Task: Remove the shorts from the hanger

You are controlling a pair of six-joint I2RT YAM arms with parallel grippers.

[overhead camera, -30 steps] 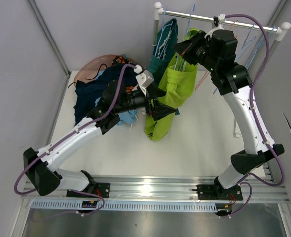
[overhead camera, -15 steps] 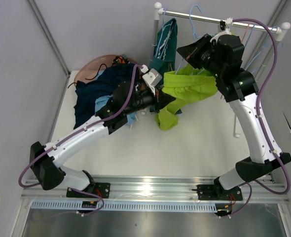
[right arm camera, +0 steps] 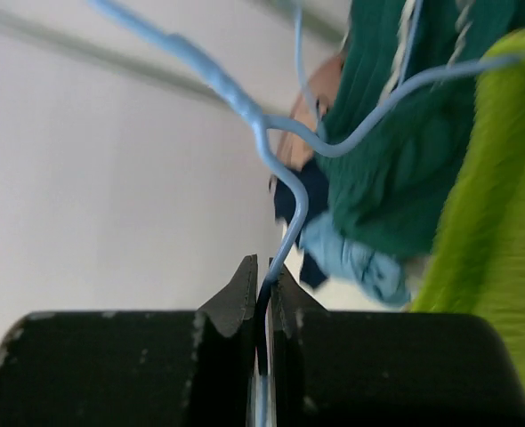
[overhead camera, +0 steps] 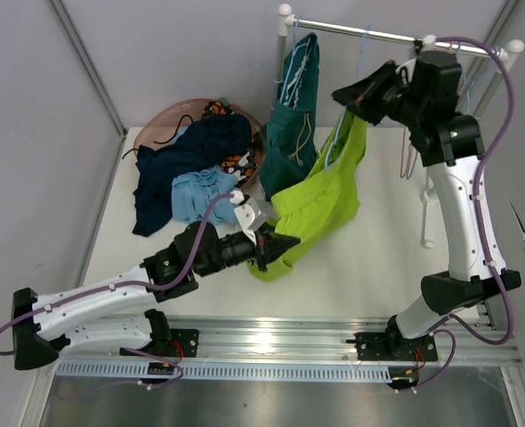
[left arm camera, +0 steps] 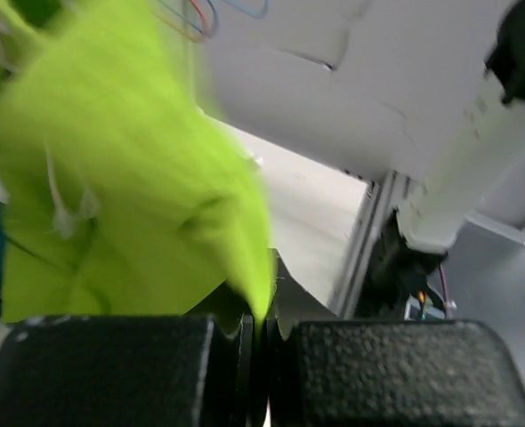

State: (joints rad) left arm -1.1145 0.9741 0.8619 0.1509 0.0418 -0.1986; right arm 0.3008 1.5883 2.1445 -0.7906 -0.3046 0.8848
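Our left gripper (overhead camera: 280, 245) pinches the lime green shorts (overhead camera: 323, 197) by a low edge, and our right gripper (overhead camera: 341, 93) clamps the blue wire hanger (right arm camera: 285, 191). We see the lime shorts stretched between them, beside the hanging teal shorts (overhead camera: 294, 116).

The lime green shorts (overhead camera: 320, 200) hang stretched slantwise over the middle of the table (overhead camera: 387, 267), from the left gripper (overhead camera: 283, 245) up to the blue hanger (overhead camera: 361, 53) — a curtain across the way to the teal shorts (overhead camera: 291, 116) behind. Bare tabletop lies open to their right, up to the right arm (overhead camera: 458, 205); on the left, the heap of clothes (overhead camera: 187, 165) fills the far corner
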